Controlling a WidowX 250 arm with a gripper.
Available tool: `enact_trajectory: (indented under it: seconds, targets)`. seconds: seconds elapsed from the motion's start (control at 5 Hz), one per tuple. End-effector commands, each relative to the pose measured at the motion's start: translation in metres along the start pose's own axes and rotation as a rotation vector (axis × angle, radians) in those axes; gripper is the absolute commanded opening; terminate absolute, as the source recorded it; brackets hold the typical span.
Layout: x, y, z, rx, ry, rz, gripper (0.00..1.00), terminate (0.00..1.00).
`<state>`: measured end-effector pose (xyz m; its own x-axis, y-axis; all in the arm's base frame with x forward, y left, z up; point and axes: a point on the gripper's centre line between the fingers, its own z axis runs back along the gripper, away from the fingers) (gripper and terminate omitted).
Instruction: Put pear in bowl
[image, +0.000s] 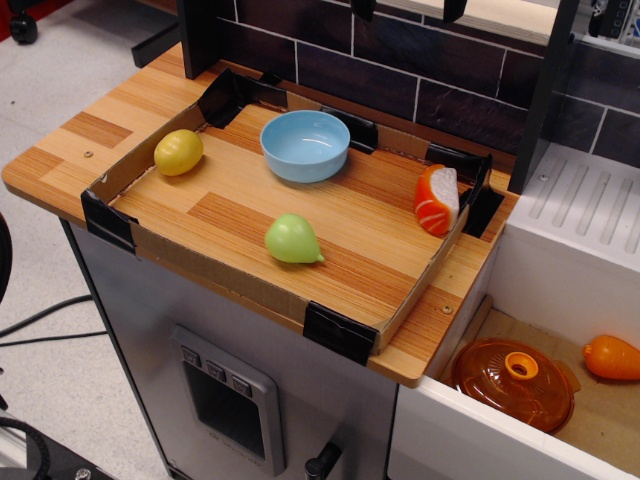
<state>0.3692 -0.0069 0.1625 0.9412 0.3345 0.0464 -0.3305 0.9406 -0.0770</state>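
Note:
The light-green pear lies on its side on the wooden counter, near the front of a low cardboard-walled area, its blunt tip pointing right. The round light-blue bowl stands upright and empty at the back of the same area, behind the pear and apart from it. Only the tips of the open gripper's fingers show in this view, at the top edge.
A yellow lemon-shaped fruit lies at the left. An orange-and-white salmon piece leans at the right wall. The cardboard rim with black taped corners rings the area. An orange lidded pot and an orange fruit sit in the sink at lower right.

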Motion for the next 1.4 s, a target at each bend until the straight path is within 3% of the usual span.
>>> enact_trajectory:
  seconds: [0.0, 0.4, 0.6, 0.8, 1.2]
  targets:
    - [0.0, 0.0, 0.0, 0.0, 0.0, 0.0, 1.0, 0.0]
    - [-0.01, 0.038, -0.001, -0.105, -0.034, 0.417, 1.0, 0.0]
    - [-0.028, 0.058, 0.0, -0.087, -0.079, 0.567, 1.0, 0.0]
    - [-0.048, 0.064, -0.011, 0.017, -0.086, 0.643, 1.0, 0.0]
    - [-0.071, 0.067, -0.045, 0.038, -0.032, 0.706, 1.0, 0.0]
